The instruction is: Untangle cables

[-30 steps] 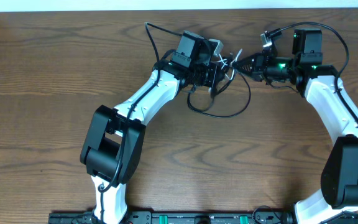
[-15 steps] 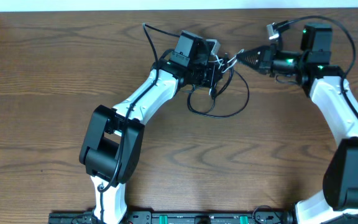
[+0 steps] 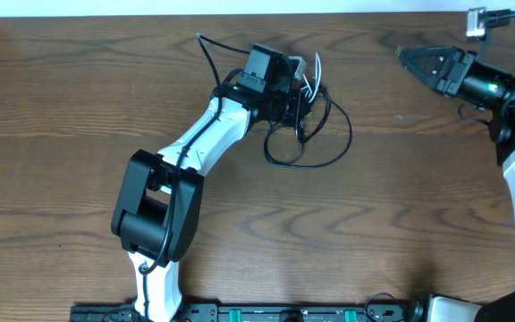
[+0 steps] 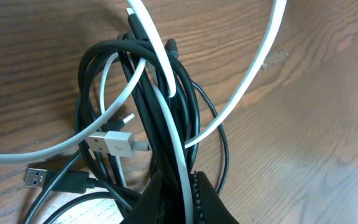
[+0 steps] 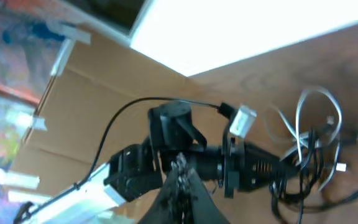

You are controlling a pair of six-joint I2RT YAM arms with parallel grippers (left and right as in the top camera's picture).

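Here, tangled cables (image 4: 154,112) hang from the left gripper above a dark wood-grain table (image 3: 61,134).

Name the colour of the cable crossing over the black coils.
The cable is white; left wrist view.

No legible text, no readable label, brand or number on the cables (image 4: 185,99), none elsewhere
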